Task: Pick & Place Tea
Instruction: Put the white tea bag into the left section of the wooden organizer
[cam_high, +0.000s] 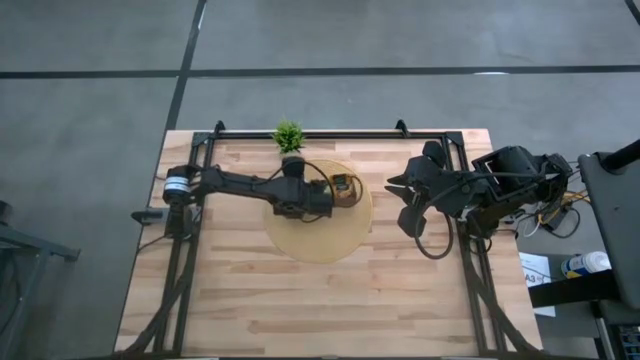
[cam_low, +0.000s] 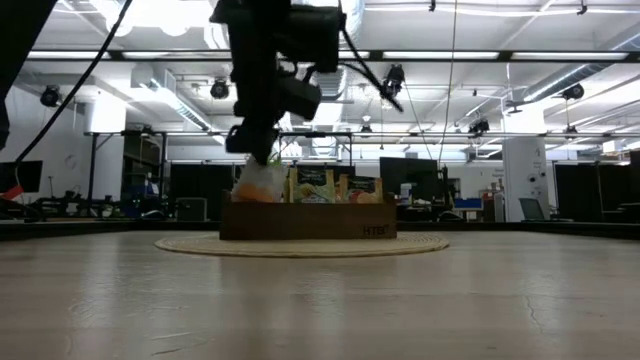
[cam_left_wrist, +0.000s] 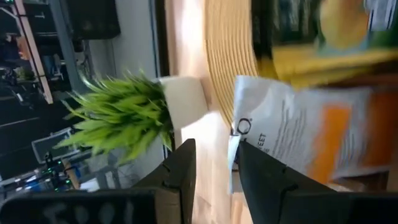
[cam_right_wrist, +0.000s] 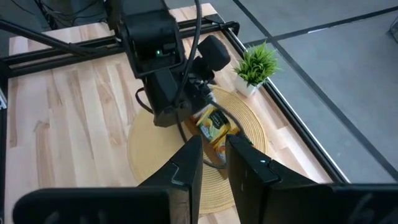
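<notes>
The left hand (cam_left_wrist: 214, 177) is over the brown tray (cam_low: 305, 221), at the end nearer the small potted plant (cam_high: 288, 135). In the left wrist view its two dark fingers (cam_left_wrist: 180, 177) stand a little apart, and the edge of a white-and-orange tea sachet (cam_left_wrist: 298, 134) lies in the gap between them; I cannot tell whether they grip it or have let go. The low view shows that sachet (cam_low: 262, 183) at the left end of the tray, right under the hand, with its top above the tray's rim.

More tea sachets (cam_low: 335, 186) stand upright in the tray's other compartments, dark green and yellow among them. In the right wrist view a green-and-yellow sachet (cam_right_wrist: 214, 124) shows beside the left arm's tip.

The tray rests on a round woven mat (cam_high: 318, 240) near the middle of the wooden bench (cam_high: 300, 310). The plant, in a white pot, stands at the bench's far edge, just beside the mat.

The right hand (cam_right_wrist: 213, 158) waits well apart, over the right side of the bench, aimed toward the mat. Its fingers are slightly parted and hold nothing
</notes>
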